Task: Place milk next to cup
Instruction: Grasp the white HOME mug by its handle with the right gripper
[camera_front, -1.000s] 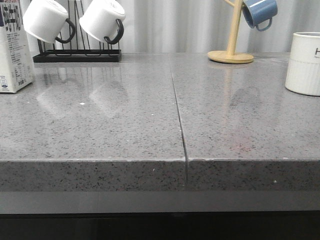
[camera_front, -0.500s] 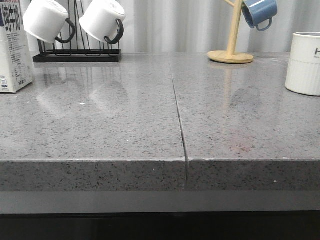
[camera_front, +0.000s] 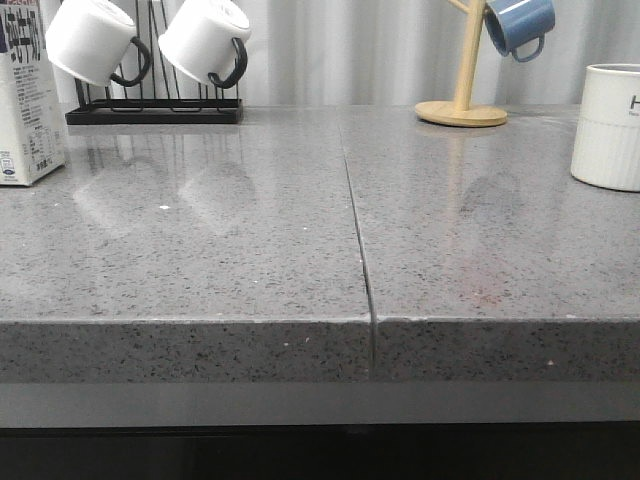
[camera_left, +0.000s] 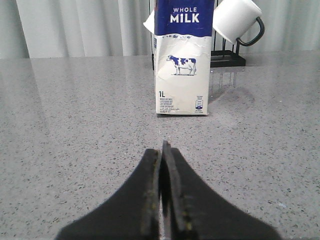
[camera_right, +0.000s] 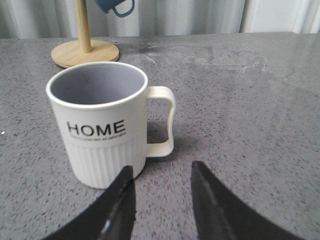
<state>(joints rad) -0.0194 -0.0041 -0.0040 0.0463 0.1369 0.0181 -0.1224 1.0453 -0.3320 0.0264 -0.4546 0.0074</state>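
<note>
The milk carton (camera_front: 28, 100) stands upright at the far left of the grey counter, cut off by the front view's edge. In the left wrist view it (camera_left: 182, 65) faces me, white with a blue "WHOLE MILK" band, a cow and "1L". My left gripper (camera_left: 164, 149) is shut and empty, a short way in front of it. The cream ribbed "HOME" cup (camera_front: 608, 125) stands at the far right. In the right wrist view the cup (camera_right: 102, 122) is just ahead of my open, empty right gripper (camera_right: 161, 172), handle toward the gap. Neither gripper shows in the front view.
A black rack (camera_front: 155, 105) with two white black-handled mugs (camera_front: 95, 40) stands at the back left, behind the milk. A wooden mug tree (camera_front: 462, 100) with a blue mug (camera_front: 518, 25) stands at the back right. A seam (camera_front: 358, 240) splits the counter (camera_front: 240, 260).
</note>
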